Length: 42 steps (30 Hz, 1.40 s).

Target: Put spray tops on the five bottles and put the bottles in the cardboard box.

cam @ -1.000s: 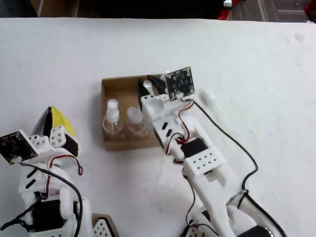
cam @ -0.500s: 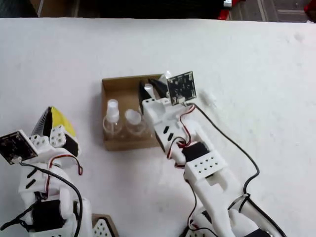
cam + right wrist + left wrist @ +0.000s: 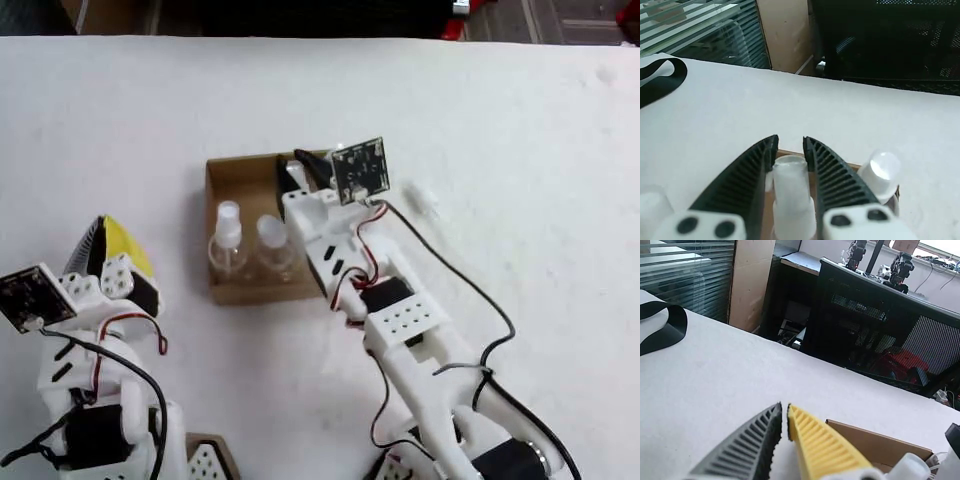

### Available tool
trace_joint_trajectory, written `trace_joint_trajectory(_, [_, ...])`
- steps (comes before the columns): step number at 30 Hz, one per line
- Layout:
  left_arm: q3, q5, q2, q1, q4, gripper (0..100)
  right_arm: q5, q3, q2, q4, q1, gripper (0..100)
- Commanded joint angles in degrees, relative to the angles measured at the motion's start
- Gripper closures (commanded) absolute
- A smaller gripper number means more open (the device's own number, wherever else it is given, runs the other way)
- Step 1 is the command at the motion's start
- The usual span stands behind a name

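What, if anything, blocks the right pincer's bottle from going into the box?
Nothing visible. The right pincer holds the bottle over the box, beside other bottles standing inside.

The left end effector (image 3: 785, 408) is closed, its grey and yellow ribbed fingers meeting at the tips with nothing between them. The left arm (image 3: 92, 400) is folded up close behind it, so the fingers point forward and slightly upward.

The right arm (image 3: 402, 322) stretches out long behind the right end effector (image 3: 790, 139), slanting toward the left arm's side. The two black ribbed fingers of this end effector press against either side of a white spray top (image 3: 790, 187), which stands upright just behind their tips.
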Motion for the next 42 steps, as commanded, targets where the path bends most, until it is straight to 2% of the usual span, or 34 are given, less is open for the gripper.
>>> trace_joint_trajectory(1, [-0.2, -0.4, -0.4, -0.4, -1.8, 98, -0.4, -2.2, -0.2, -1.6, 0.7, 98.2])
trace_joint_trajectory(8, [-0.2, -0.4, -0.4, -0.4, -1.8, 98, 0.0, -1.8, -3.4, 1.7, 0.2, 97.4])
trace_joint_trajectory(14, [-0.2, -0.4, -0.4, -0.4, -1.8, 98, 0.0, -2.2, -4.1, 4.6, -0.6, 77.2])
trace_joint_trajectory(20, [-0.2, -0.4, -0.4, -0.4, -1.8, 98, 0.0, -2.4, -9.2, 6.0, -0.9, 78.0])
trace_joint_trajectory(24, [-0.2, -0.4, -0.4, -0.4, -1.8, 98, -0.3, -9.1, -17.3, 19.6, 2.2, 77.9])
trace_joint_trajectory(30, [-0.2, -0.4, -0.4, -0.4, -1.8, 98, -0.5, -28.1, -20.7, 43.9, 13.8, 78.3])
trace_joint_trajectory(38, [-0.2, -0.4, -0.4, -0.4, -1.8, 98, 0.6, -45.5, -4.4, 64.3, 28.7, 78.4])
trace_joint_trajectory(42, [-0.2, -0.4, -0.4, -0.4, -1.8, 98, 8.4, -51.4, 8.8, 69.2, 30.7, 81.8])
